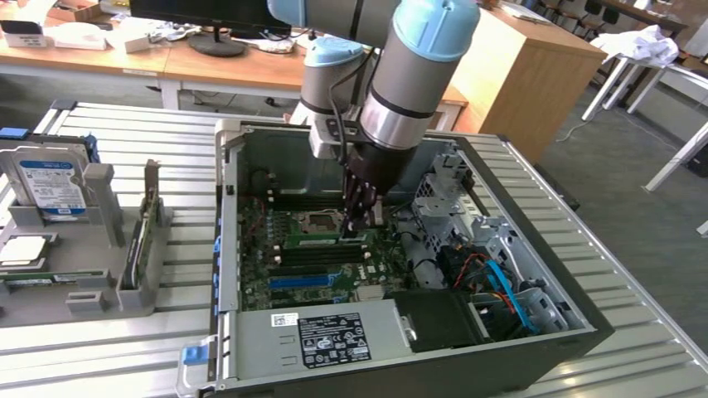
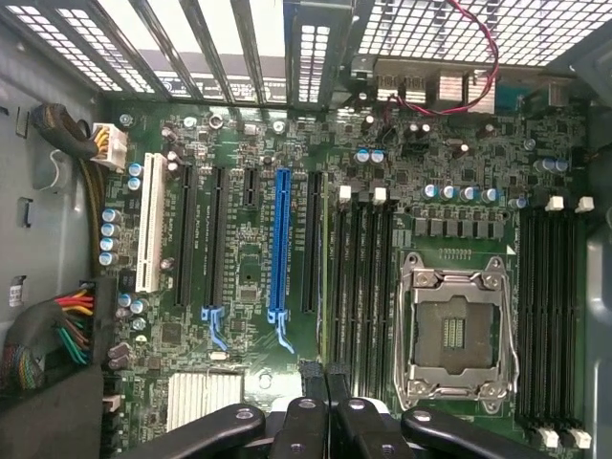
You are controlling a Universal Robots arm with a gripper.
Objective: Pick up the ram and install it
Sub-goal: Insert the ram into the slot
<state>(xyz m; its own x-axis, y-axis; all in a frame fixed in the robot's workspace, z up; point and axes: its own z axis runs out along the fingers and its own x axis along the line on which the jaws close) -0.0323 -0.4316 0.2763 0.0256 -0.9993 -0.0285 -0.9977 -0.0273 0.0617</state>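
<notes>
Scene: An open desktop computer case [image 1: 476,369] lies on a slatted metal counter [image 1: 122,124], with its motherboard [image 1: 260,278] facing up.
Arm: 1 robot arm reaches straight down into the case, next to the empty CPU socket [image 2: 457,325].
Jaws: The gripper [image 2: 326,406] has its jaws pressed together, with no real gap between them.
Ram: The ram [image 1: 321,240] stands on edge as a thin green strip. It runs along the bank of black memory slots [image 2: 368,287] beside the socket. The gripper hangs over 1 end of it. Whether the tips touch the ram cannot be told.
Done: The ram is inside the case and lined up with the slot bank. It is not on the grey holder [image 1: 94,282] at the exterior view's left, where a blue-labelled hard drive [image 1: 50,186] stands upright.
Left: By my judgement only the seating remains. It is unclear whether the stick is fully home, or whether the white end latches [image 2: 380,194] have closed.
</notes>
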